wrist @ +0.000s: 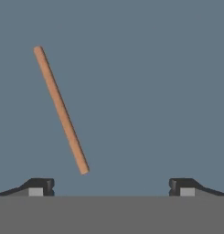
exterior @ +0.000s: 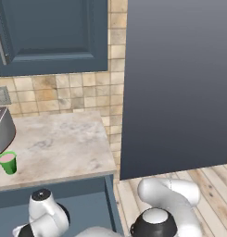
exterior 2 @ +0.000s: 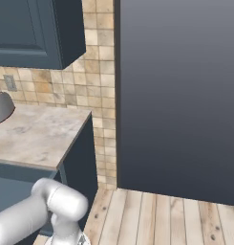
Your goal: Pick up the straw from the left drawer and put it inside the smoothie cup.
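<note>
Wide-open, empty claw (wrist: 111, 186) above thin orange-brown straw (wrist: 61, 110) lying on blue drawer floor (wrist: 154, 91); shift toward straw's middle, align fingers across it, then descend.

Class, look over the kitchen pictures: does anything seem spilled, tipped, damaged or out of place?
Nothing stands out. The cup stands upright on the counter beside the toaster, unspilled, and the straw lies flat and whole on the drawer floor.
</note>
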Tool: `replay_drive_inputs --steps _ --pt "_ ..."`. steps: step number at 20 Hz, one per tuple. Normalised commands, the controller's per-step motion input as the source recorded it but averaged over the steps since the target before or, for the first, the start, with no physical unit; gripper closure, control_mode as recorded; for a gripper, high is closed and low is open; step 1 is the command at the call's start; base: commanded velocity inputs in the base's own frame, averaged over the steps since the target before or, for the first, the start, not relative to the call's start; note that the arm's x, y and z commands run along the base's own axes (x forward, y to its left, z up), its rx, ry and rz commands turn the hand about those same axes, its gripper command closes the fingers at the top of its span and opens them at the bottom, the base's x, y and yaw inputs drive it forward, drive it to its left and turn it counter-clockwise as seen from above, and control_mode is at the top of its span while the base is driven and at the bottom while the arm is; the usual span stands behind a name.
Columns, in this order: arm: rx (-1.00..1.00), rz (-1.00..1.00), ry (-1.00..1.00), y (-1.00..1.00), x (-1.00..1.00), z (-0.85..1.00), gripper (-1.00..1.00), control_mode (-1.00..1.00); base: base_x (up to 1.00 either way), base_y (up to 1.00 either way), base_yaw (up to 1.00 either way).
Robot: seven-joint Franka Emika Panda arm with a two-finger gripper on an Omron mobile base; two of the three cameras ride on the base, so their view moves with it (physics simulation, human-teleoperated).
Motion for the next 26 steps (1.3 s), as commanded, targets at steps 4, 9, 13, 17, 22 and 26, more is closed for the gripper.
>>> replay_drive_inputs --steps 4,9,13,17,22,26 --pt "-0.01 0.04 0.00 0.54 0.05 -0.45 -1.00 -1.00 0.00 0.00 0.00" --pt "-0.01 0.03 0.00 0.51 0.03 -0.36 -1.00 -1.00 0.00 0.00 0.00" --pt "-0.01 0.02 0.00 0.34 0.02 -0.37 -1.00 -1.00 0.00 0.00 0.00" --pt "-0.02 0.01 0.00 0.25 0.00 -0.46 -1.00 -1.00 0.00 0.00 0.00" --pt "-0.03 0.00 0.00 0.27 0.00 -0.55 1.00 -1.00 0.00 0.00 0.00" --pt "0.00 0.00 0.00 0.14 0.00 -0.42 1.00 -1.00 0.00 0.00 0.00"
